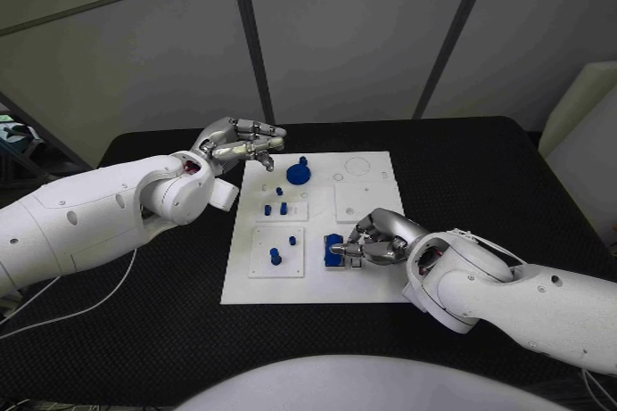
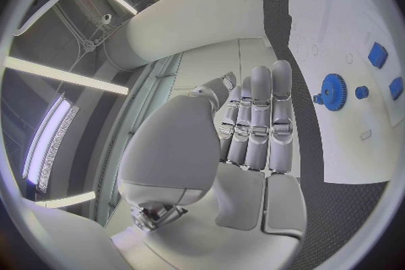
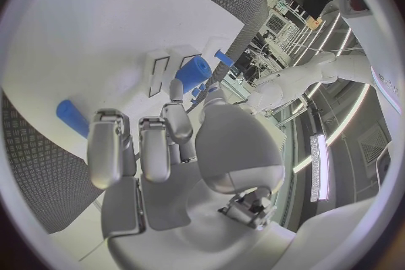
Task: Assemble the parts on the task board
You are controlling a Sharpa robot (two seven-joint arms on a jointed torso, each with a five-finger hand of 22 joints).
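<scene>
Fingers of the right hand (image 1: 380, 240) curl around a blue part (image 1: 334, 250) near the task board's (image 1: 373, 282) front edge. The left hand (image 1: 241, 143) hovers partly open, holding nothing, off the board's far left corner (near the blue gear (image 1: 299, 172)).

head view looks steeply down from above onto the task board (image 1: 308, 224); each wrist view sits close behind its own hand's fingers, facing past the fingertips; all three share the board's white surface
</scene>
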